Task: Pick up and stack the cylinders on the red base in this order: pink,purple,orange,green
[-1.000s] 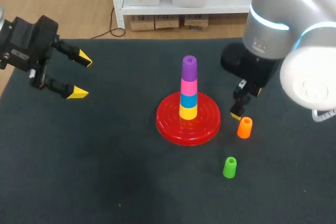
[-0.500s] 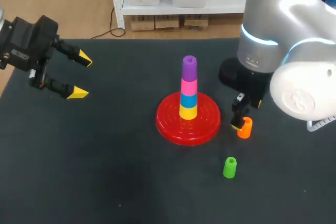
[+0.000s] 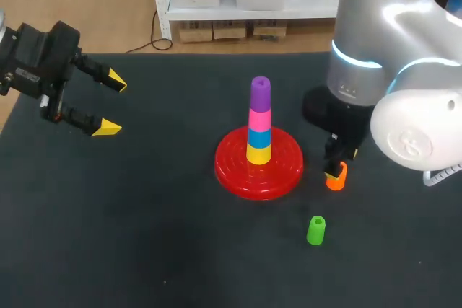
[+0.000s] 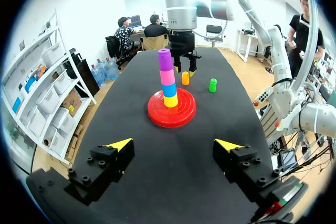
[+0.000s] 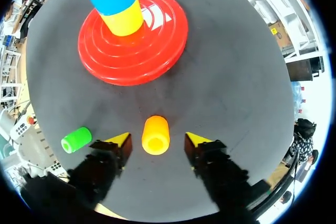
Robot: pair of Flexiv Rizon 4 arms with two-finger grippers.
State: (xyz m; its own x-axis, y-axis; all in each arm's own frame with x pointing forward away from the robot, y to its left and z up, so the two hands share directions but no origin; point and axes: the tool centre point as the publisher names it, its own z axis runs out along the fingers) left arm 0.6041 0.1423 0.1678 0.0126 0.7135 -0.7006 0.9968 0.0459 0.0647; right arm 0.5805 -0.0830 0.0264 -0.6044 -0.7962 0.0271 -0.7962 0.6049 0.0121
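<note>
Orange step: right tool (image 5: 157,139) open, straddling orange cylinder (image 5: 156,134), not gripping. Next: close, lift onto purple cylinder (image 3: 260,94). Left tool (image 3: 113,104) open, empty.

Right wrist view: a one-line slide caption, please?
Open right gripper straddles the orange cylinder, red base ahead, green cylinder beside one finger.
</note>
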